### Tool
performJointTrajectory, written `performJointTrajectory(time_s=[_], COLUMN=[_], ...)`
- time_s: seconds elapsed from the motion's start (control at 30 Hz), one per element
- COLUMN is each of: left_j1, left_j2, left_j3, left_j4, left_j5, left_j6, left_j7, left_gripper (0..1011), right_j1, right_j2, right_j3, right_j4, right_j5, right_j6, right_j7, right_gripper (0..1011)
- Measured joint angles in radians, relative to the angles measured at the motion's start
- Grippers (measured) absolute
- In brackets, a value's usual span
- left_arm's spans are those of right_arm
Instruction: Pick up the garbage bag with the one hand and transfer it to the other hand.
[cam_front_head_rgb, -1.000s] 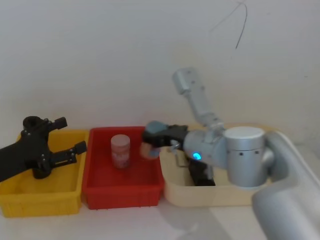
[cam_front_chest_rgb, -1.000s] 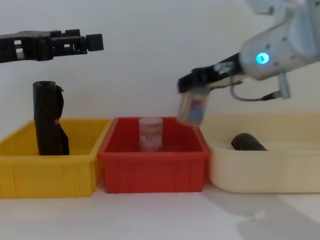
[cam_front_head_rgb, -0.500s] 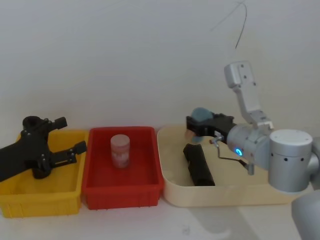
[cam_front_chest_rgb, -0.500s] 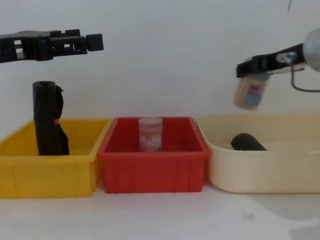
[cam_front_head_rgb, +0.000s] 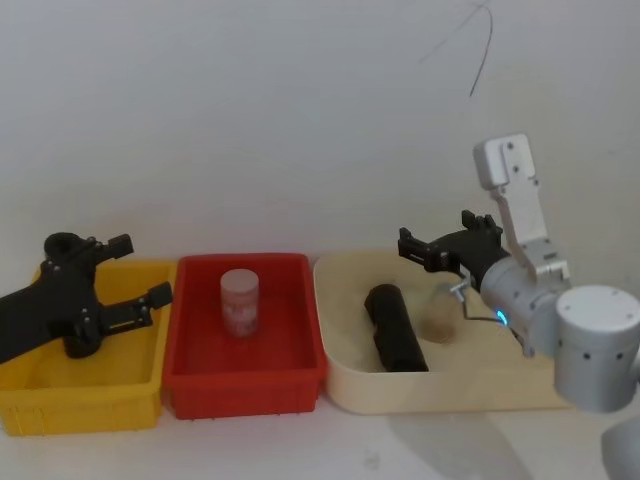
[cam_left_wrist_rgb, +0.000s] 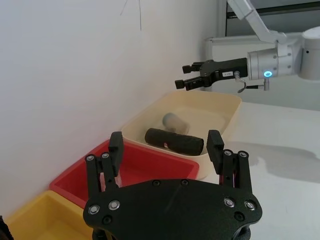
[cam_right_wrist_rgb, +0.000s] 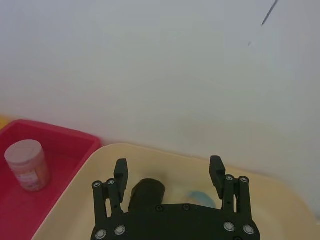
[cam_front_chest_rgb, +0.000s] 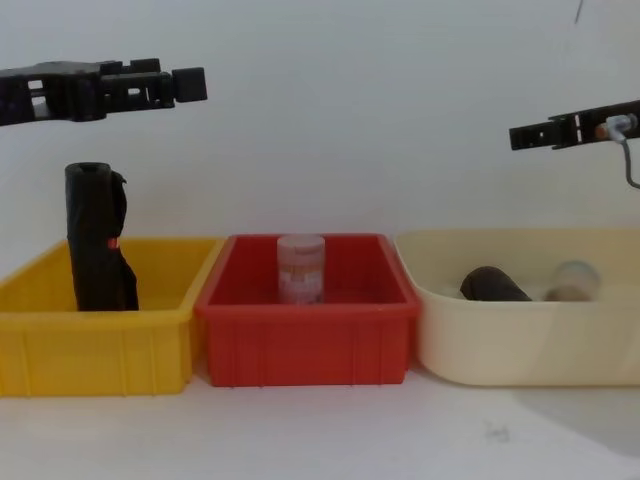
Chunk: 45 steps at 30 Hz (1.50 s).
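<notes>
The garbage bag (cam_front_head_rgb: 395, 327) is a matte black roll lying on its side in the cream bin (cam_front_head_rgb: 340, 385); the chest view shows its end (cam_front_chest_rgb: 493, 285) over the rim. My right gripper (cam_front_head_rgb: 432, 240), on the arm with the blue ring, hovers open above that bin with nothing between its fingers. In the right wrist view the open fingers (cam_right_wrist_rgb: 168, 171) frame the roll (cam_right_wrist_rgb: 145, 192) below. My left gripper (cam_front_head_rgb: 140, 268) hangs open above the yellow bin (cam_front_head_rgb: 80, 400), far from the bag (cam_left_wrist_rgb: 175, 141).
A beige jar (cam_front_chest_rgb: 573, 282) with a blue lid lies in the cream bin beside the bag. A pink jar (cam_front_head_rgb: 240, 300) stands in the red bin (cam_front_head_rgb: 245, 385). Another black roll with a red mark (cam_front_chest_rgb: 98, 240) stands upright in the yellow bin. A wall is close behind.
My right gripper carried the beige jar rightward from over the red bin to over the cream bin and opened; the jar now lies in the cream bin. The left arm stayed still.
</notes>
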Motion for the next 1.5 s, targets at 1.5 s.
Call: performJointTrajectory(time_s=[1.5], left_j1=[-0.133], left_j2=[-0.067], left_j3=[0.072], left_j4=[0.196], left_j5=[0.024], left_j6=[0.018], left_j7=[-0.041], left_gripper=[1001], right_j1=[-0.386], right_j2=[0.089], right_j3=[-0.155], right_j4=[-0.334], right_j5=[-0.097], right_j6=[-0.244], right_j7=[0.072], right_gripper=[1001])
